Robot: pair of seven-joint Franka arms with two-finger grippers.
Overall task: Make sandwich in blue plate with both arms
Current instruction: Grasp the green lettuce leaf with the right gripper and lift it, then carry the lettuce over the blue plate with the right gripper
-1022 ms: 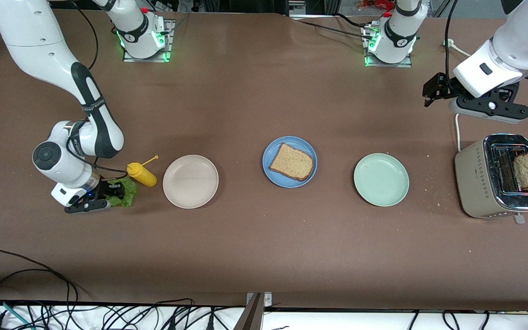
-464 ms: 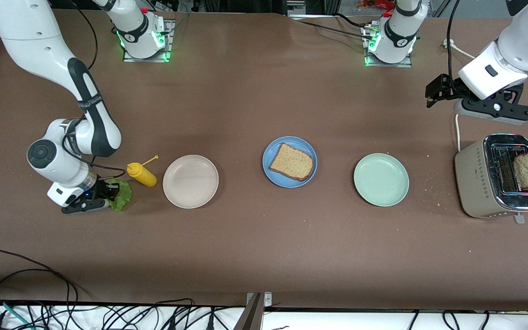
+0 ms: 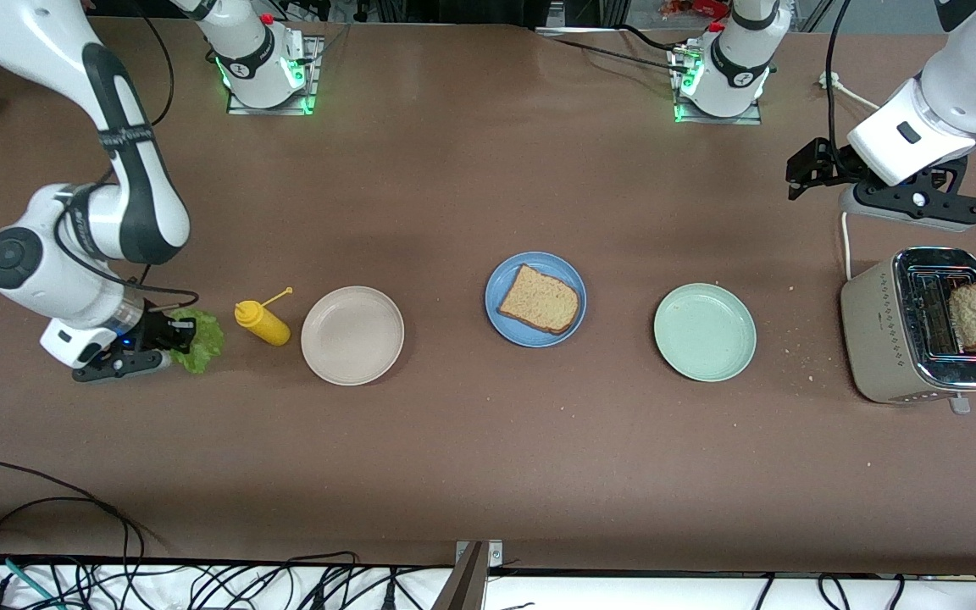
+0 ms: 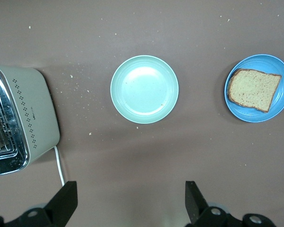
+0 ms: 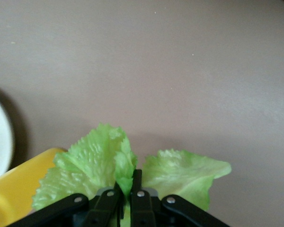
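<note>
Brown table (image 3: 454, 457) — right gripper (image 5: 125, 191) pinches the lettuce leaf (image 5: 104, 163); left gripper (image 4: 130, 203) spread, waiting.

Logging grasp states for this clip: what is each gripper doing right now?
Left gripper: open, empty, up over the table beside the toaster.
Right gripper: shut on the lettuce leaf, beside the yellow bottle.

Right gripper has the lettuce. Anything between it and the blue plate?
Yes. The right gripper is shut on the lettuce; the yellow bottle and the beige plate lie between it and the blue plate.
</note>
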